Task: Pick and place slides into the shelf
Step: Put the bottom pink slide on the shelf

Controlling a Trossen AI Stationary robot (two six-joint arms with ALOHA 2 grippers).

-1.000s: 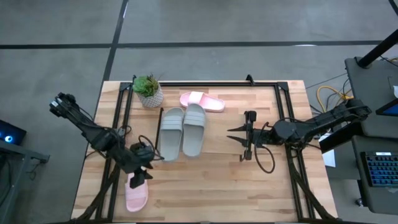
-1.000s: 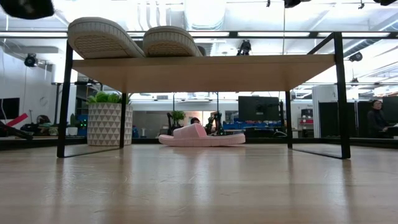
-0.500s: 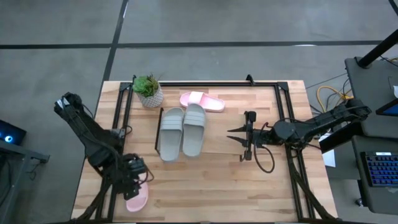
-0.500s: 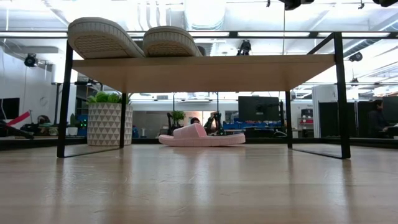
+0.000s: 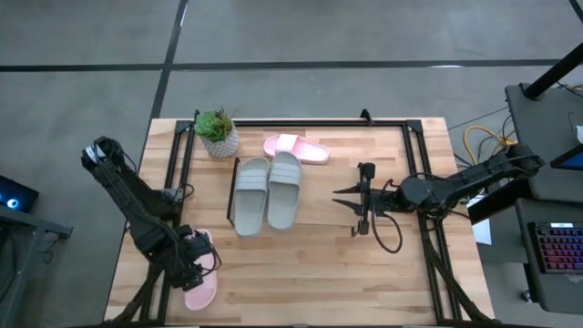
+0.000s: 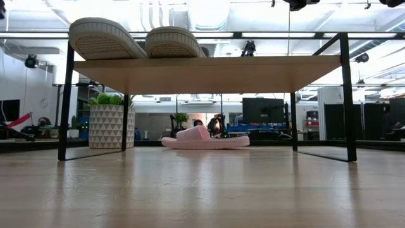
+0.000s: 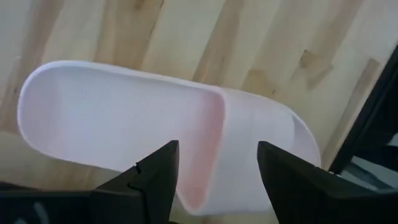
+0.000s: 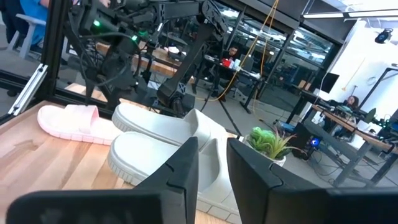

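Observation:
A pale pink slide (image 5: 204, 288) lies flat on its sole at the table's near left. My left gripper (image 5: 193, 264) hangs just above it, pointing down and open. In the left wrist view its fingers hang over this pink slide (image 7: 155, 118), near the strap, touching nothing. Two grey slides (image 5: 266, 193) lie side by side on the shelf (image 6: 209, 73), at its left end. A second pink slide (image 5: 296, 148) lies on the table beyond the shelf. My right gripper (image 5: 353, 208) hovers level right of the grey slides, a narrow gap between its fingers (image 8: 180, 174).
A potted plant (image 5: 217, 133) stands at the far left, beside the shelf's left end. Black frame rails (image 5: 173, 182) run along the table's left, far and right sides. Bare board stretches across the near middle and right of the table.
My left gripper has swung toward the table's near edge and come down over the near pink slide, turning about its wrist as it went, and has stayed open. The slides have not moved.

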